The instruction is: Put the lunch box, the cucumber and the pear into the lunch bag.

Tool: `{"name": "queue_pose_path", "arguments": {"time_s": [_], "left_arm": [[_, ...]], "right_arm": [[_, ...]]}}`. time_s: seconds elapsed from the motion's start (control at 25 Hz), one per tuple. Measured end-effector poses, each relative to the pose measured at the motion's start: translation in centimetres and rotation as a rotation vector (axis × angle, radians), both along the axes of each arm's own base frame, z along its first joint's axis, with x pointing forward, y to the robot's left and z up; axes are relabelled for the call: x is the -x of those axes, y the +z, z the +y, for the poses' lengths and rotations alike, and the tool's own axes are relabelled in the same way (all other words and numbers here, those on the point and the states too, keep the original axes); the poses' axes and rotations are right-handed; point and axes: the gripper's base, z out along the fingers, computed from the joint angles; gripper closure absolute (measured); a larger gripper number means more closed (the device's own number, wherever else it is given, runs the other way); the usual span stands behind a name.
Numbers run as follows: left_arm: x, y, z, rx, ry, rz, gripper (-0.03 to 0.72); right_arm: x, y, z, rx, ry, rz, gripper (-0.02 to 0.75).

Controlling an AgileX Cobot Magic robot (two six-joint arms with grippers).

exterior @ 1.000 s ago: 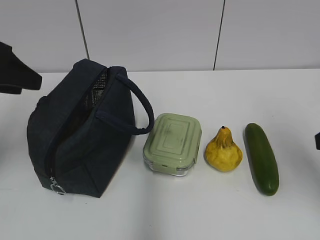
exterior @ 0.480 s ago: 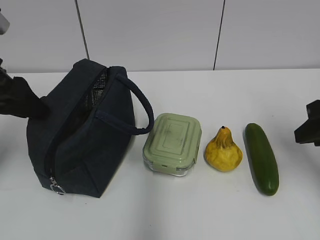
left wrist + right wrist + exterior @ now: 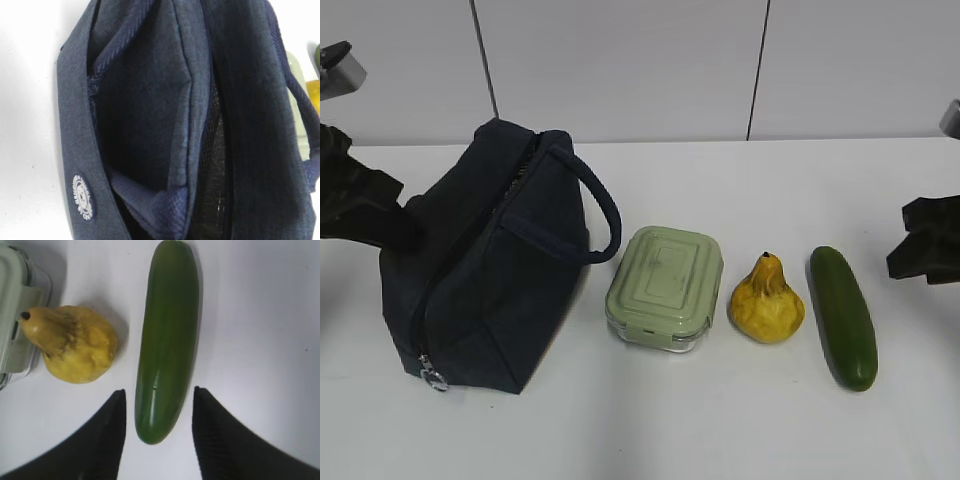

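Both my arms have moved in since a second ago: my left gripper (image 3: 365,205) now presses the soft navy lunch bag (image 3: 485,265), its spread hidden from view. My right gripper (image 3: 156,405) hangs wide, above and to the right of the smooth, glossy cucumber (image 3: 167,335) lying beside the lumpy pear (image 3: 75,342), lined up to grasp it.

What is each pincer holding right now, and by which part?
Right pincer is open, in the air to the right of the cucumber, gripping nothing. Left pincer is at the lunch bag; any hold cannot be told.
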Motion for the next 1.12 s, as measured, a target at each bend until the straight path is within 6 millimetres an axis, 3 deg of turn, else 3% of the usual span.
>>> {"name": "queue_pose_path", "arguments": {"time_s": [0.2, 0.44, 0.64, 1.12], "left_arm": [[-0.2, 0.0, 0.0, 0.001, 0.009, -0.015, 0.7], [-0.4, 0.2, 0.0, 0.013, 0.033, -0.039, 0.701], [-0.5, 0.2, 0.0, 0.013, 0.037, -0.045, 0.701], [-0.5, 0.2, 0.0, 0.014, 0.041, -0.049, 0.703]], "right_arm": [[-2.8, -1.5, 0.8, -0.01, 0.057, 0.099, 0.275], [-5.7, -0.9, 3.7, 0.132, 0.087, 0.136, 0.265], [-7.5, -0.7, 4.5, 0.217, 0.024, 0.135, 0.265], [-9.2, -7.9, 5.3, 0.24, 0.054, 0.367, 0.264]]}}
